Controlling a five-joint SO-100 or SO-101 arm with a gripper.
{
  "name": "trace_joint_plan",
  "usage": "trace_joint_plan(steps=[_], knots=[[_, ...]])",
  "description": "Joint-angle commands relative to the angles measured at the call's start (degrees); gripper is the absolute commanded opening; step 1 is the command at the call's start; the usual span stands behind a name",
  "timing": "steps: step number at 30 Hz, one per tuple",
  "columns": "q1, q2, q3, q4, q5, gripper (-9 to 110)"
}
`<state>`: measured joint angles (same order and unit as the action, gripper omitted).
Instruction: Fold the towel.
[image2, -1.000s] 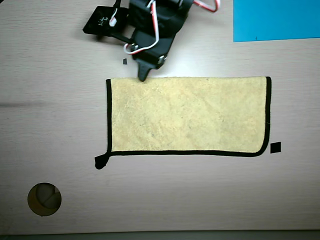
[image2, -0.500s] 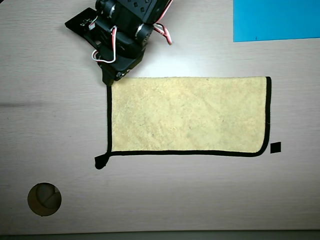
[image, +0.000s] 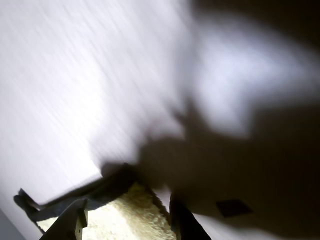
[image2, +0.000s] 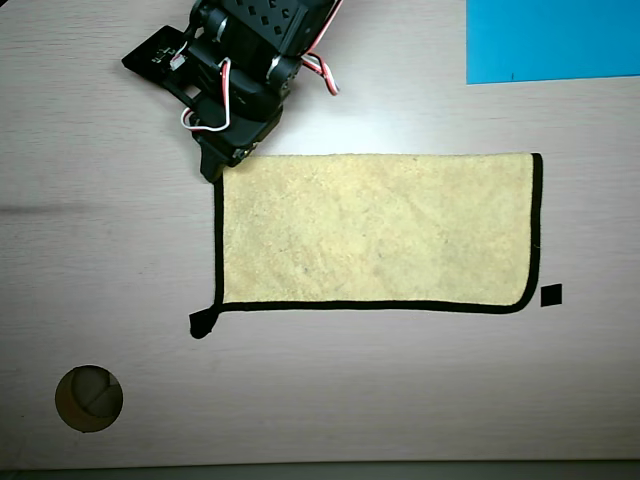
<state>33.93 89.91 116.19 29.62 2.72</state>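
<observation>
Overhead, a round hole (image2: 89, 398) sits low left in the desk (image2: 330, 400). The jaws, spread apart in the wrist view, straddle the upper-left corner of the towel (image2: 375, 230), lying flat mid-desk. Blue sheet (image2: 552, 38) top right.

The towel (image2: 375, 230) is fuzzy, matt terry cloth with smooth black binding; the table (image2: 350, 390) shows pale, matt woodgrain.

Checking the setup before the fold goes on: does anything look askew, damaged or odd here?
Nothing stands out. The towel lies flat and square on the table, its loop tab sticking out at the lower left corner in the overhead view. The gripper sits at its upper left corner.
</observation>
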Motion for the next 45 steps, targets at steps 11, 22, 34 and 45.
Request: trace_joint_plan(steps=[11,22,34,45], knots=[[-5.0,-2.2,-2.5,-4.2,-3.7,16],[-3.0,-2.4,-2.5,-7.6,-12.9,0],[-1.4,10.9,5.6,-7.5,-27.6,0],[-9.1,23.8,10.1,-7.1,-39.9,0]])
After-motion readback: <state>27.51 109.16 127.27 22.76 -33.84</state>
